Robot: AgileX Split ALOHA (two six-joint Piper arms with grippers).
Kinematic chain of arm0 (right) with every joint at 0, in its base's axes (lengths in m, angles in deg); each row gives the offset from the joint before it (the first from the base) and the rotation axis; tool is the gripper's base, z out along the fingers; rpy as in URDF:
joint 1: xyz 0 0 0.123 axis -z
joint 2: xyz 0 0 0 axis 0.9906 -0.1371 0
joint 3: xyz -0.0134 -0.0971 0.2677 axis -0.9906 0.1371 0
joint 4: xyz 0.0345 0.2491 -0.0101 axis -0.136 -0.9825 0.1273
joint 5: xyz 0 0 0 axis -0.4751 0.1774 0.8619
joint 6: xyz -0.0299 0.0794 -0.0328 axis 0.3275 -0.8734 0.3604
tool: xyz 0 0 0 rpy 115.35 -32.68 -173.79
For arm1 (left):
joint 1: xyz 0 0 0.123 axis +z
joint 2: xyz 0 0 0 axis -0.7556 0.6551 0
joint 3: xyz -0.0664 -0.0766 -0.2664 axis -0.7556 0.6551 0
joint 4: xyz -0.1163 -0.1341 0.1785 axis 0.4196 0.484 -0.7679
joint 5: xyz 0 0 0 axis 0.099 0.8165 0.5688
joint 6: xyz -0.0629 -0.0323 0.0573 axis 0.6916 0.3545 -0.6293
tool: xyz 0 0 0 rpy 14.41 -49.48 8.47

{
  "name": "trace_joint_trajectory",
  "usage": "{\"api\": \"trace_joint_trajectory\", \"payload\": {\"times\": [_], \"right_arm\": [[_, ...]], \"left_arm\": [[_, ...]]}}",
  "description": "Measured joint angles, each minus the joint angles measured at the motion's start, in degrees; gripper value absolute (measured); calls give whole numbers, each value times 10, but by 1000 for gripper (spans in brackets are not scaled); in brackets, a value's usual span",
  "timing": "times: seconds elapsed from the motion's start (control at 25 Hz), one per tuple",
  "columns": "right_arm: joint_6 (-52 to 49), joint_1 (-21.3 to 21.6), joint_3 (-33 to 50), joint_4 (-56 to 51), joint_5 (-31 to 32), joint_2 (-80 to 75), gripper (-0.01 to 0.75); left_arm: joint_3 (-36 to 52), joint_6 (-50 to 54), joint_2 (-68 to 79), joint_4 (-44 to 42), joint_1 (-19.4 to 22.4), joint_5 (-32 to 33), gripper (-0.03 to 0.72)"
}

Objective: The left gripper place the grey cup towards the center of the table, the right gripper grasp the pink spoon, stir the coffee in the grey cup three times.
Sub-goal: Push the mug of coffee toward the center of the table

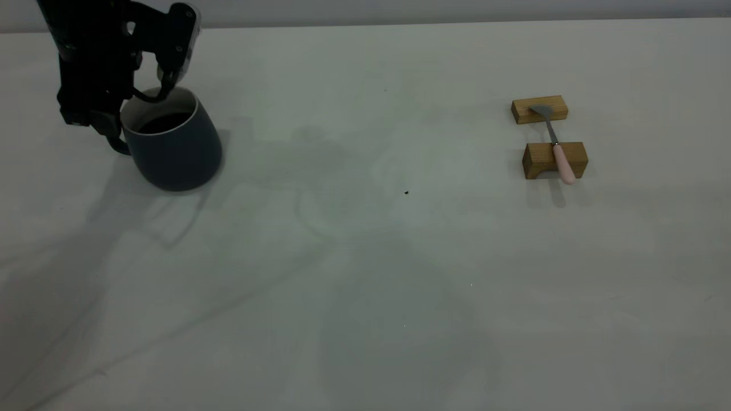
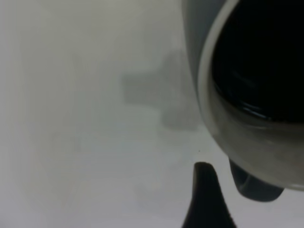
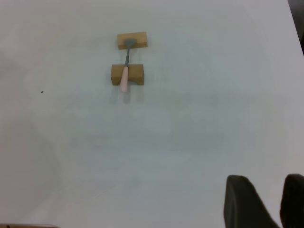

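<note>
The dark slate-grey mug with a pale inside, the grey cup (image 1: 174,145), sits far out at the left side of the off-white matte table (image 1: 365,274), and it stands upright. The dark glossy coffee (image 1: 165,121) lies well below the rim. The black left gripper (image 1: 151,91) is down over the cup's rim and loop handle; one finger (image 2: 205,199) shows just beside the handle in the left wrist view, and the jaws stand wide open, not yet holding anything.

The main risk, as I judge it, is a spill: if the cup is dragged or lifted toward the centre and tilts, the coffee could slop over the low side, and a weak grip at the handle could let the cup swing or tip.

Well apart at the right, the small pink spoon (image 1: 555,145) with a grey metal bowl bridges two tan wooden blocks (image 1: 554,160), untouched. The right gripper (image 3: 270,202) hovers far from it, holding nothing, its fingers a little apart. A careless approach could knock the spoon off its blocks.
</note>
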State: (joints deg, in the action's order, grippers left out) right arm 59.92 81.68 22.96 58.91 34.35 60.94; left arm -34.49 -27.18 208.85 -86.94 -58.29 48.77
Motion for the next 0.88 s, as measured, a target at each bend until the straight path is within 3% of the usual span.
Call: {"api": "trace_joint_trajectory", "payload": {"times": [0.16,0.44,0.68,0.88], "right_arm": [[0,0,0,0,0,0,237],[0,0,0,0,0,0,237],[0,0,0,0,0,0,237],[0,0,0,0,0,0,237]], "left_arm": [[-1,-3,6,0,0,-2,478],[-3,-19,8,0,0,-7,207],[-3,-17,8,0,-6,-2,206],[-3,1,8,0,-43,0,206]]}}
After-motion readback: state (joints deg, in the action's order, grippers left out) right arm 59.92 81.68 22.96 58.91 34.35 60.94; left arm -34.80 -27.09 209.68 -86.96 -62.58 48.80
